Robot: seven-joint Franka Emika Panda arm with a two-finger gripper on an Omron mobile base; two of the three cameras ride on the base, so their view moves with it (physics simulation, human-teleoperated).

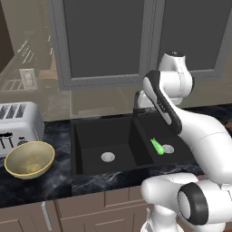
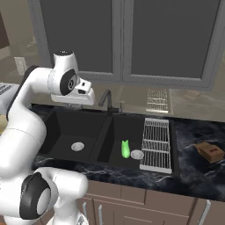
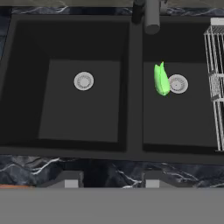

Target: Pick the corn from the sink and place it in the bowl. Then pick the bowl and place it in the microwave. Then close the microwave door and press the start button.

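Note:
The green corn (image 1: 157, 146) (image 2: 125, 149) (image 3: 161, 79) lies on the floor of the right basin of the black sink (image 1: 99, 136) (image 2: 66, 127) (image 3: 83, 113), just beside that basin's silver drain. My gripper (image 3: 112, 180) hangs high above the sink's front edge, over the divider between the basins. It is open and its fingers are well apart with nothing between them. The corn sits ahead of it and to the right. The tan bowl (image 1: 29, 159) rests on the dark counter left of the sink, with nothing inside it. The microwave is out of view.
A silver toaster (image 1: 18, 122) stands behind the bowl. The dark faucet (image 1: 136, 102) (image 2: 107, 101) (image 3: 151, 15) rises at the back over the divider. A white wire rack (image 2: 156, 143) (image 3: 215, 78) covers the sink's right edge. A brown box (image 2: 210, 151) lies on the counter further right.

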